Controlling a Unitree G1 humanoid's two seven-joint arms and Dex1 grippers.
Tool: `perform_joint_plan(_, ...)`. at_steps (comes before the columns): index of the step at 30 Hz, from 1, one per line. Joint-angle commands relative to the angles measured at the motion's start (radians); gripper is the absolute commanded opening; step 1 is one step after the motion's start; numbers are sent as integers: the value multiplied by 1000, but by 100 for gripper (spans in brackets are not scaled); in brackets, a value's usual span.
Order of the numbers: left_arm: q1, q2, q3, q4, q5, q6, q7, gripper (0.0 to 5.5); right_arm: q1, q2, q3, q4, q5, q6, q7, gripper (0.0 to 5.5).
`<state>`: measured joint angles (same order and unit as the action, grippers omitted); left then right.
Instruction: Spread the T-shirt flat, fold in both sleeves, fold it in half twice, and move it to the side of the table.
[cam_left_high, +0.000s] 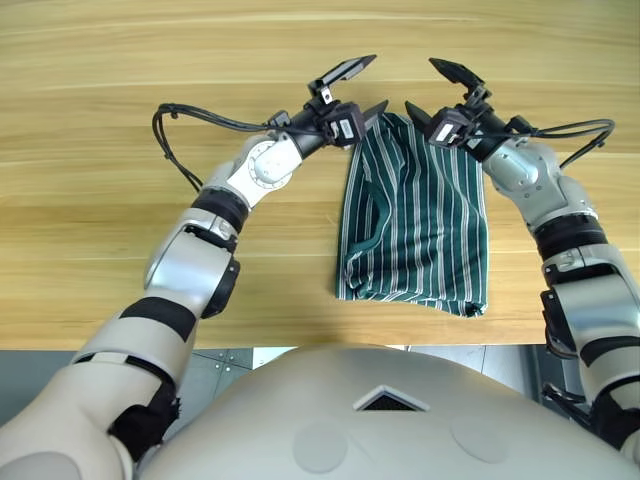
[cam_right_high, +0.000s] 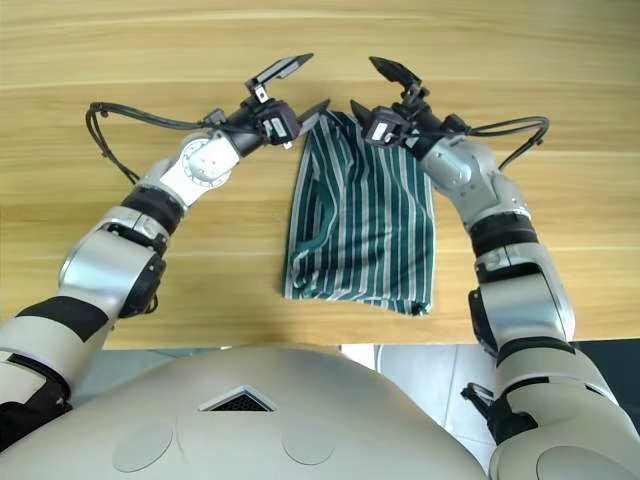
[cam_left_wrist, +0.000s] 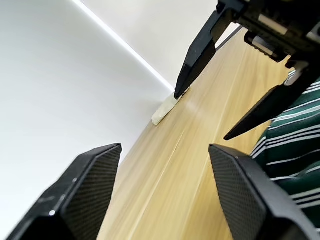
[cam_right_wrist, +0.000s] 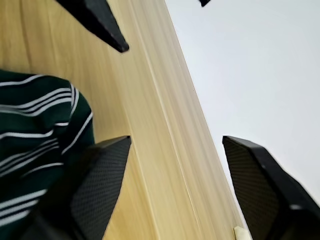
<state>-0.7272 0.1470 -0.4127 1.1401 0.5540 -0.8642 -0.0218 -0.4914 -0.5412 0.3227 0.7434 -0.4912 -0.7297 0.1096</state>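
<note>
Jaws of the left gripper (cam_left_high: 375, 82) and right gripper (cam_left_high: 422, 84) gape wide, holding nothing, one at each far corner of the striped T-shirt (cam_left_high: 415, 215), a narrow band on the table (cam_left_high: 120, 60) running near to far, both arms equally close.

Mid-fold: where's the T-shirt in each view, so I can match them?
Left eye: T-shirt right of centre, on table.
Right eye: near centre.
Left wrist: behind a finger of the left claw.
Right wrist: behind a finger of the right claw.
Shared landmark: right claw at its far edge.
</note>
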Motion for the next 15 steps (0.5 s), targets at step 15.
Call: perform_joint_plan(15, 35, 71, -99, 54, 62, 19, -57, 324, 372, -262, 9, -570, 210, -68, 439, 338)
